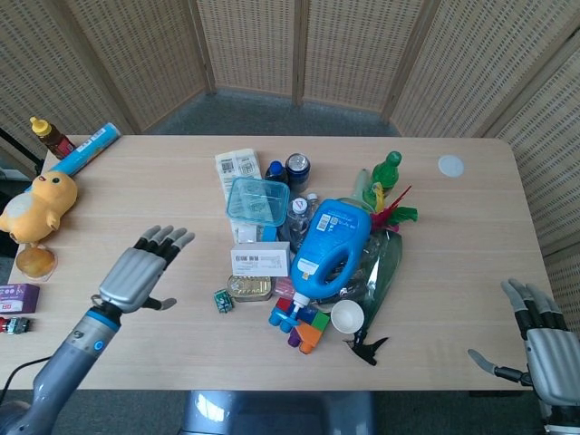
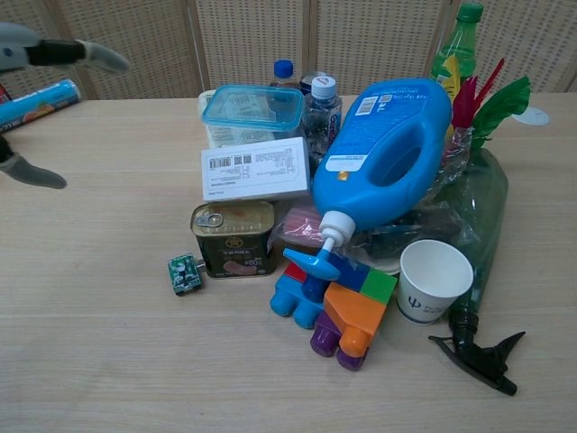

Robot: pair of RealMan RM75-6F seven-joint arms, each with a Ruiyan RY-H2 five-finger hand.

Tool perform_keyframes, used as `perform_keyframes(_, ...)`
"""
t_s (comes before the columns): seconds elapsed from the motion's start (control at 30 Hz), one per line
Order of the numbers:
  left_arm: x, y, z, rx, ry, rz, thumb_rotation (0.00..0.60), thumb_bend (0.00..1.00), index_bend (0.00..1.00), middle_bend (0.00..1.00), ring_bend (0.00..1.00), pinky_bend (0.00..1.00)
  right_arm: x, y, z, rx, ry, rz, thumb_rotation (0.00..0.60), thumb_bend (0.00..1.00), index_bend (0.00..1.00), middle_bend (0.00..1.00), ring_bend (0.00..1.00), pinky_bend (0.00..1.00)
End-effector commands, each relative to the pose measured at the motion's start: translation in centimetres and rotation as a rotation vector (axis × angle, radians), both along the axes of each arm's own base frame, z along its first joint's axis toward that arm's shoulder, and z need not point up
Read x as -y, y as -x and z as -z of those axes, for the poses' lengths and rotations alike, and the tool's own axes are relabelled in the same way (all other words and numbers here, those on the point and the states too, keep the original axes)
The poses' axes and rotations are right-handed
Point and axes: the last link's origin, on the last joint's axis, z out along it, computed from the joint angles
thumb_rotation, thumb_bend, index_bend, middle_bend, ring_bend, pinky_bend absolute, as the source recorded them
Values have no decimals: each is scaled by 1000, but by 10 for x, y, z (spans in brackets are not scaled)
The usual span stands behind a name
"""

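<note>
My left hand (image 1: 140,270) hovers open over the table's left part, fingers spread, holding nothing; its fingertips (image 2: 99,59) show at the chest view's upper left edge. Nearest it lie a small green chip (image 1: 222,300) and a meat tin (image 1: 250,288) under a white labelled box (image 1: 260,259). My right hand (image 1: 544,349) stays open off the table's near right corner, empty. A pile in the middle holds a big blue detergent jug (image 1: 331,245), a clear blue-lidded container (image 1: 257,199), toy blocks (image 1: 302,324) and a paper cup (image 1: 347,316).
A yellow duck toy (image 1: 38,207), a blue tube (image 1: 86,149) and a sauce bottle (image 1: 51,136) sit at the far left. A green spray bottle (image 1: 376,281), a green soda bottle (image 1: 387,169), feathers (image 1: 390,213) and a white lid (image 1: 450,165) lie right of the pile.
</note>
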Motion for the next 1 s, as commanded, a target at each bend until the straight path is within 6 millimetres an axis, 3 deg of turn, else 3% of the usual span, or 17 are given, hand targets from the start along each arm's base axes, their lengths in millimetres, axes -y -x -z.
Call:
perform_keyframes(0.03, -13, -23, 33, -57, 64, 59, 600, 0, 0, 0, 0, 0, 0, 0, -1, 2, 2, -1, 381, 0, 0, 0, 0, 0)
perform_keyframes(0.43, -36, -56, 89, -158, 51, 103, 600, 0, 0, 0, 0, 0, 1, 1, -6, 21, 10, 3, 381, 0, 0, 0, 0, 0)
perform_keyframes(1.0, -50, -73, 135, -149, 52, 62, 600, 0, 0, 0, 0, 0, 1, 3, -5, 29, -3, 7, 381, 0, 0, 0, 0, 0)
